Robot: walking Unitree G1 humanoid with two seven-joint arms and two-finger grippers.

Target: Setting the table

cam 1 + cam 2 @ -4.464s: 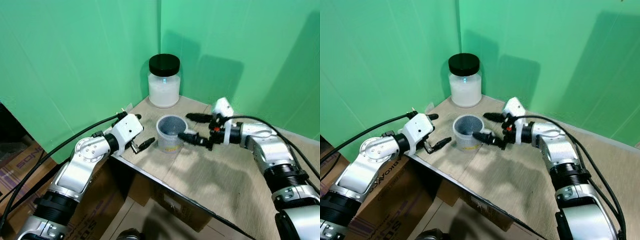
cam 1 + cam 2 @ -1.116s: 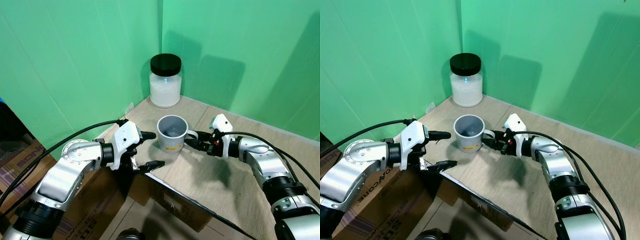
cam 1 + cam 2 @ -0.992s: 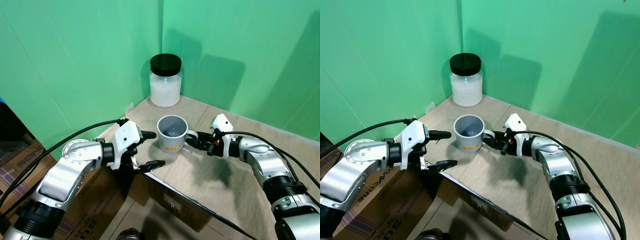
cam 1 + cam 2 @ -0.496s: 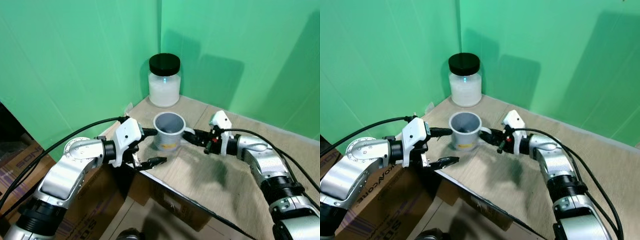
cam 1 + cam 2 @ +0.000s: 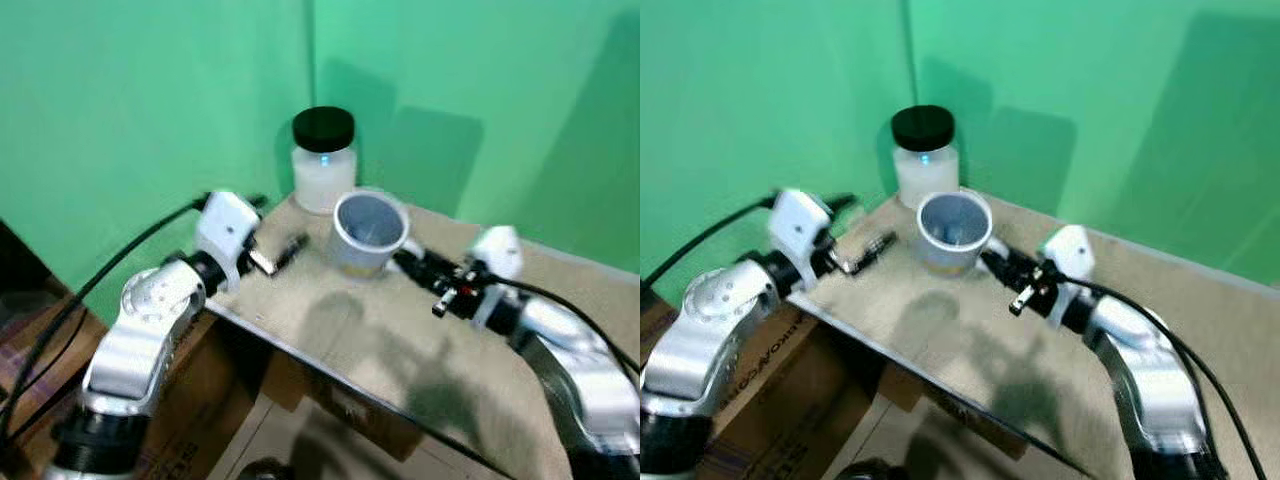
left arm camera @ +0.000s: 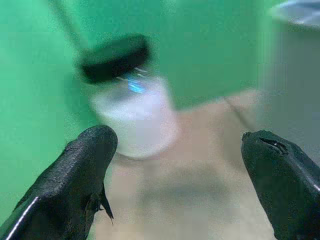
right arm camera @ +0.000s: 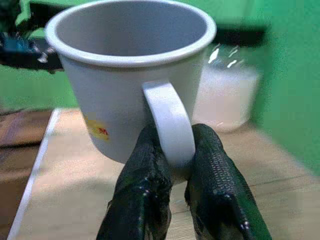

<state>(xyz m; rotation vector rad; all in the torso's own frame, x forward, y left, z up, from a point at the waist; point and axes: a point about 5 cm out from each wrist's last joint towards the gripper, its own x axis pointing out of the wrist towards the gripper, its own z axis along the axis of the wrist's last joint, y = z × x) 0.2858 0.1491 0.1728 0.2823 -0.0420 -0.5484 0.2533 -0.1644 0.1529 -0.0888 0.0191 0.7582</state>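
A grey mug [image 5: 368,232] with a small yellow mark hangs just above the wooden table [image 5: 400,350], tilted a little. My right gripper [image 7: 173,148] is shut on its white handle [image 7: 169,120], reaching in from the right [image 5: 408,264]. My left gripper [image 5: 273,224] stands open at the table's left corner, a short way left of the mug and apart from it. In the left wrist view its two black fingers [image 6: 85,160] frame the jar, with the mug's wall [image 6: 292,75] at the edge. The pictures are blurred.
A clear jar [image 5: 323,160] with a black lid and white contents stands in the back corner against the green walls [image 5: 150,90]. Cardboard boxes [image 5: 200,400] sit on the floor under the table's front edge. Bare tabletop stretches to the right.
The right gripper has raised the mug off the table and carried it slightly back and right. The left gripper has risen. The camera has shifted.
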